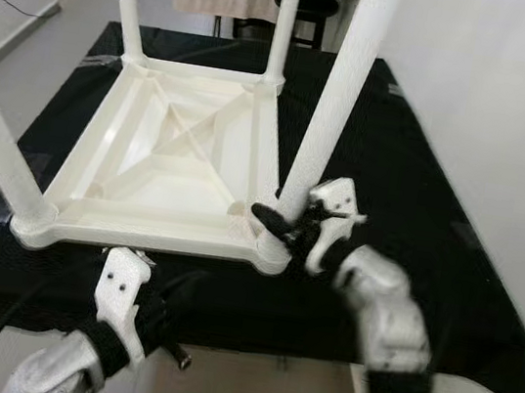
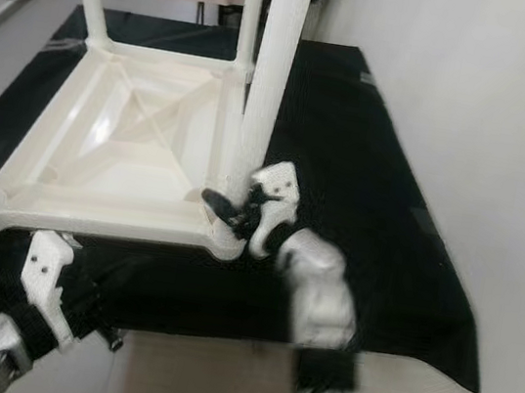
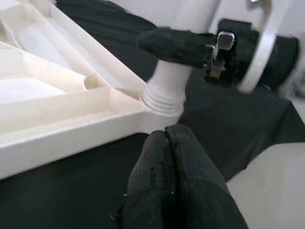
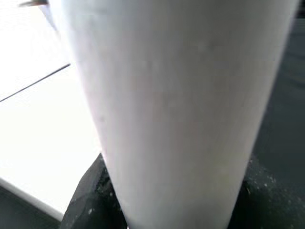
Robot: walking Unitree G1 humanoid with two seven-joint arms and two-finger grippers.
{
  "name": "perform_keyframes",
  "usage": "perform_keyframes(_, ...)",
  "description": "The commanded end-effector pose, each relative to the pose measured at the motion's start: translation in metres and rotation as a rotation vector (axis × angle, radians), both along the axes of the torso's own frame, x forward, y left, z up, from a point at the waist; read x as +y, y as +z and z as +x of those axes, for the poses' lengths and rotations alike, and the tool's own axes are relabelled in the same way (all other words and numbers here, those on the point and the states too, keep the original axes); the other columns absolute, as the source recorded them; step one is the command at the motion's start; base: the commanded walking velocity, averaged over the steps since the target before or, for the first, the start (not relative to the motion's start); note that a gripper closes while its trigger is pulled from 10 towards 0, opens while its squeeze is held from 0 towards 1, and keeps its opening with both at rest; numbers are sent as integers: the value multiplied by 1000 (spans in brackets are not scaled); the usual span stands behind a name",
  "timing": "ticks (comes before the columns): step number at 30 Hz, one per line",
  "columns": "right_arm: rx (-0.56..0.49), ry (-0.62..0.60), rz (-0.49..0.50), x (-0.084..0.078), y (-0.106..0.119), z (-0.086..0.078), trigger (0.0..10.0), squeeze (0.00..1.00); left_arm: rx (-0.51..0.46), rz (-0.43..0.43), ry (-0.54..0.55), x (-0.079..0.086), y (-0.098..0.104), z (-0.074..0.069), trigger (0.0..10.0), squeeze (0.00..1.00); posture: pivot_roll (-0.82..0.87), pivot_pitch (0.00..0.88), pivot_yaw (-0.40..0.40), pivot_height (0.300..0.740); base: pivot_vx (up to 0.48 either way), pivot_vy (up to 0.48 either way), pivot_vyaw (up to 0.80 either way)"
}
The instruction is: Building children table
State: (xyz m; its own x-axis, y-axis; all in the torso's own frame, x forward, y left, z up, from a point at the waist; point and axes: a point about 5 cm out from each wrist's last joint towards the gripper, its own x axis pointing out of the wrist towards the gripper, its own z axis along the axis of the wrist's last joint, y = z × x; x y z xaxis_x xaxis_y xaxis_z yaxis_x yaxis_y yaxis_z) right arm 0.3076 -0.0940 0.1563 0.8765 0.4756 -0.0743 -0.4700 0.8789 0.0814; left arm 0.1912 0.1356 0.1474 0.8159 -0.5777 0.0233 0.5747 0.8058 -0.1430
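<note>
An upturned white table [image 2: 121, 151] is seen on a black cloth [image 2: 366, 163]; its near leg [image 2: 273, 70] is clasped by the right gripper [image 2: 231, 210].

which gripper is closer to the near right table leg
Right. The right gripper is clamped around the near right leg just above its socket. The left gripper sits shut, low in front of the tabletop, apart from it.

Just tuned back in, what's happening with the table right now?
The white tabletop lies upside down on a black cloth, with four white legs standing up from its corners. The right gripper is closed around the base of the near right leg, just above its threaded socket. The left gripper is shut and empty, in front of the table's near edge.
</note>
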Motion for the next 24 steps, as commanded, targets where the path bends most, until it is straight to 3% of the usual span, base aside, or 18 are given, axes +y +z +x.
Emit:
perform_keyframes(1, 122, -23, -50, 2, -24, -5, 0, 0, 14, 10, -6, 3, -2, 0, 10000, 0, 75, 107, -52, 740, 0, 0, 0)
perform_keyframes(4, 52, 49, -154, 14, -24, 0, 0, 0, 12, 12, -10, 2, -2, 2, 10000, 0, 78, 106, -61, 740, 0, 0, 0)
perform_keyframes(8, 54, 15, -207, 15, -25, 7, 0, 0, 2, 20, 9, 3, -1, 3, 10000, 0, 86, 104, -56, 740, 0, 0, 0)
perform_keyframes(16, 81, -50, -197, 20, -23, -2, 0, 0, 8, 19, 4, 3, -2, 4, 10000, 0, 85, 103, -55, 740, 0, 0, 0)
perform_keyframes(17, 91, -59, -186, 19, -21, -2, 10000, 0, 9, 18, 2, 3, -1, 4, 10000, 0, 85, 102, -48, 740, 0, 0, 0)
perform_keyframes(19, 97, -50, -169, 18, -19, -2, 10000, 0, 10, 18, 1, 3, -1, 4, 10000, 0, 85, 102, -49, 740, 0, 0, 0)
perform_keyframes(20, 94, -7, -137, 17, -14, 2, 10000, 1000, 10, 17, 1, 2, -1, 4, 10000, 0, 88, 102, -51, 740, 0, 0, 0)
perform_keyframes(23, 36, 139, -100, 14, -1, 12, 10000, 1000, 10, 15, 0, 2, -1, 4, 10000, 0, 89, 101, -55, 740, 0, 0, 0)
perform_keyframes(24, 36, 139, -100, 14, -1, 12, 10000, 1000, 10, 15, 0, 2, -1, 4, 10000, 0, 89, 101, -55, 740, 0, 0, 0)
